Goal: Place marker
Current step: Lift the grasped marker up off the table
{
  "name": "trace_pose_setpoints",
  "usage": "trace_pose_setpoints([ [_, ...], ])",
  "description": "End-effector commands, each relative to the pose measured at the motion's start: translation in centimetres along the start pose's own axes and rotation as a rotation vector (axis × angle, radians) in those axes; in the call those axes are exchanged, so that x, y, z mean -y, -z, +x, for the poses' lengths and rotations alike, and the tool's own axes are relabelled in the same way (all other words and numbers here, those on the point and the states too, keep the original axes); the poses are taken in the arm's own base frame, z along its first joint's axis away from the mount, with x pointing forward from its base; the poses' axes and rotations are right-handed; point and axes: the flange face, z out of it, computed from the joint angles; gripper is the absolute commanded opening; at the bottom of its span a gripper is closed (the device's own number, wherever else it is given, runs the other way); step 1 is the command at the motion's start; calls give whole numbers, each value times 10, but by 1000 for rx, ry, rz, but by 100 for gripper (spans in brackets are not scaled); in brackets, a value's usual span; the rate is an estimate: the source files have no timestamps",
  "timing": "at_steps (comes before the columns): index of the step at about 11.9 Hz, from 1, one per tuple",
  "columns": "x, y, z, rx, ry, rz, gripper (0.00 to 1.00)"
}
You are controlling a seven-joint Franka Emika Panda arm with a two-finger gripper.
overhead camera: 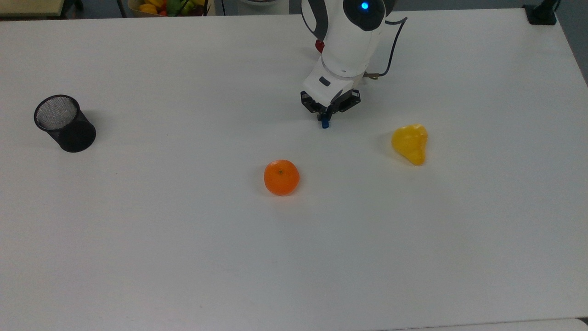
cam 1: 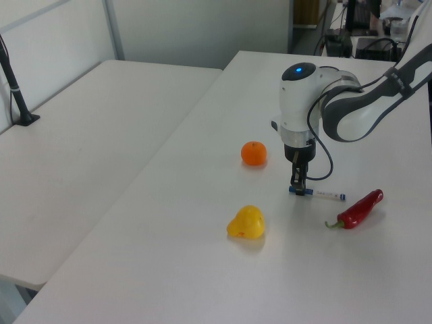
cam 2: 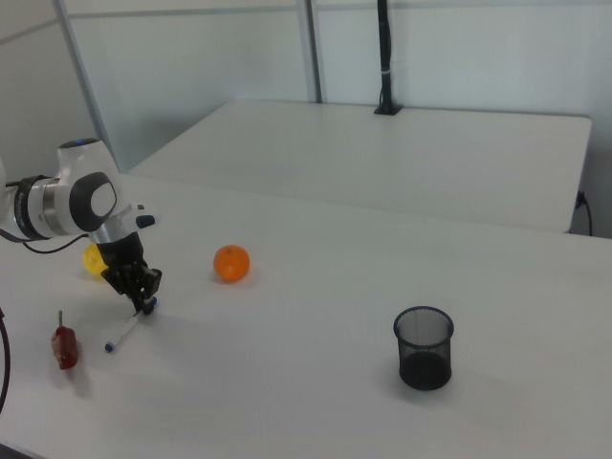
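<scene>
The marker (cam 1: 328,195) lies flat on the white table (overhead camera: 183,257), a slim white pen with a blue cap (overhead camera: 325,123). My gripper (overhead camera: 325,116) points straight down over the cap end, its fingers drawn in against the cap. In the left view the gripper (cam 1: 298,188) stands at the marker's left end, the white body running right toward the chili. In the right view the gripper (cam 2: 145,302) holds the upper end of the marker (cam 2: 123,331), which still rests on the table.
A black mesh cup (overhead camera: 64,123) stands far off at the top view's left. An orange (overhead camera: 281,177) and a yellow pear-shaped fruit (overhead camera: 410,143) lie in front of the gripper. A red chili pepper (cam 1: 359,208) lies beside the marker.
</scene>
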Motion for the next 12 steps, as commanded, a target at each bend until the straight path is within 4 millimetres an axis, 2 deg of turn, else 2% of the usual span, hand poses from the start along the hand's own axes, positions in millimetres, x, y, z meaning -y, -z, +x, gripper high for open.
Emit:
trace_pose_setpoints([
  [1,-2,6,-3,-31,-12,-7,0],
  [3,-9,21,-1,-48,-18,-3,0],
  [6,-34,62,1,-98,-68,20,0],
  [10,-76,128,8,-141,-160,67,0],
  [12,-102,166,3,-147,-177,113,0],
])
